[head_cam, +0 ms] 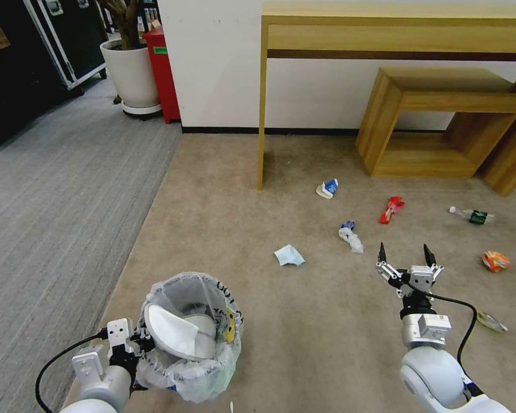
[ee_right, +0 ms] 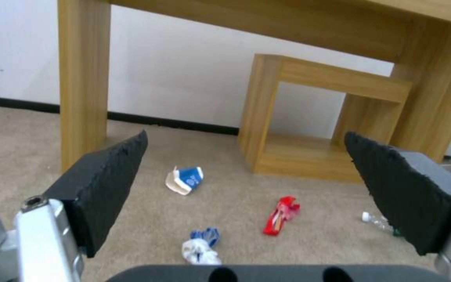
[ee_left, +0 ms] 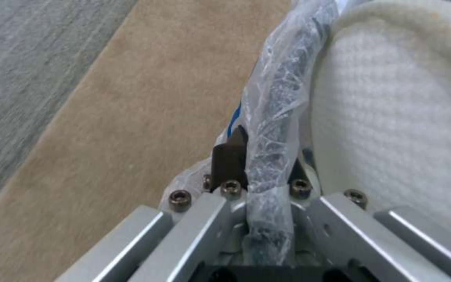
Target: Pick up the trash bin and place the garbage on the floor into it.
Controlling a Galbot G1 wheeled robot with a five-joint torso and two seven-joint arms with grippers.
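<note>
Your left gripper (head_cam: 133,344) is clamped on the bagged rim of the trash bin (head_cam: 192,335) at the lower left of the head view, two white slippers (head_cam: 175,332) already inside. Your right gripper (head_cam: 406,265), lower right, hangs with its fingers spread wide, empty. The nearest garbage is the blue-white wrapper (head_cam: 350,236) just to the left of it and the pale blue mask (head_cam: 288,256) at centre. Come straight down over one piece and keep the bin level.

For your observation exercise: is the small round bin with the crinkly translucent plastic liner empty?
No, the small round plastic-lined bin already holds white slippers.
</note>
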